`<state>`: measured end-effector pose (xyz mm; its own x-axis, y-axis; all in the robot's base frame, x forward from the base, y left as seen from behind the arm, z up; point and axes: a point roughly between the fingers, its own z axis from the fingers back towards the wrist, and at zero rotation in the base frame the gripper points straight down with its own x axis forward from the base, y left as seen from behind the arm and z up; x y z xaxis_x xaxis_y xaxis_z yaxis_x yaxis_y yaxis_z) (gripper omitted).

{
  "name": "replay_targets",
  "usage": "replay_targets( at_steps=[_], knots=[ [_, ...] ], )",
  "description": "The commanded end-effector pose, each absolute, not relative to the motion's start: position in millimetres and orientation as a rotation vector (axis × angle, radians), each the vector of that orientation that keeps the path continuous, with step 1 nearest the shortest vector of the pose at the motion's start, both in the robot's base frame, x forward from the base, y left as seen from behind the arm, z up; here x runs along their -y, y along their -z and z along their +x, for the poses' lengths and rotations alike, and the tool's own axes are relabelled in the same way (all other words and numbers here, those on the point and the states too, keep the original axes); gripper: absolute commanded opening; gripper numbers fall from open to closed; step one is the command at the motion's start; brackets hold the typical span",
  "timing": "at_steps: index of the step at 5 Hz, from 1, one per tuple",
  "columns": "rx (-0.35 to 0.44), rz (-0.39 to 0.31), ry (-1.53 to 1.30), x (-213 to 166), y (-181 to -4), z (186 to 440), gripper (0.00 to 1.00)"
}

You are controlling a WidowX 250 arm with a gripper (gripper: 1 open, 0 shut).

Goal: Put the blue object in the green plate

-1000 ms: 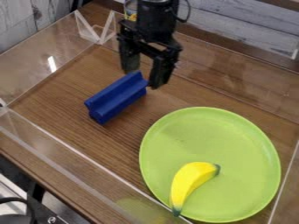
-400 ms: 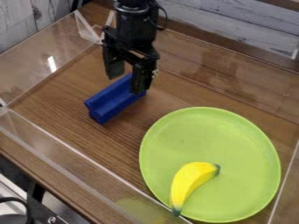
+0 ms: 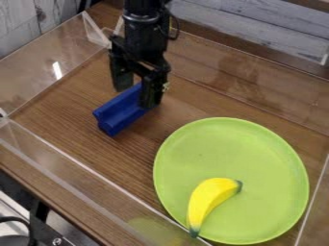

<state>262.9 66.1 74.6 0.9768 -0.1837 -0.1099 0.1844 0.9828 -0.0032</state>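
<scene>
Blue ridged plastic block (image 3: 123, 108) lies mid-tabletop; black gripper (image 3: 137, 89) straddles it, fingers (image 3: 153, 93) spread, nothing grasped.

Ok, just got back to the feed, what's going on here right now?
The gripper is open, pointing down over the far end of the blue object, which lies on the wooden table. Nothing is gripped yet. The green plate sits to the right, holding only a yellow banana.
</scene>
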Motion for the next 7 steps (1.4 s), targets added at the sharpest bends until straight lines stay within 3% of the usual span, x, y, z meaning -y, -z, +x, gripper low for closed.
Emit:
replay_targets(
  at_steps=[1, 7],
  knots=[
    [-0.082, 0.019, 0.179, -72.2, -78.1, 262.6, 1.00],
    [-0.072, 0.015, 0.165, -73.5, -68.0, 257.8, 1.00]
  ],
)
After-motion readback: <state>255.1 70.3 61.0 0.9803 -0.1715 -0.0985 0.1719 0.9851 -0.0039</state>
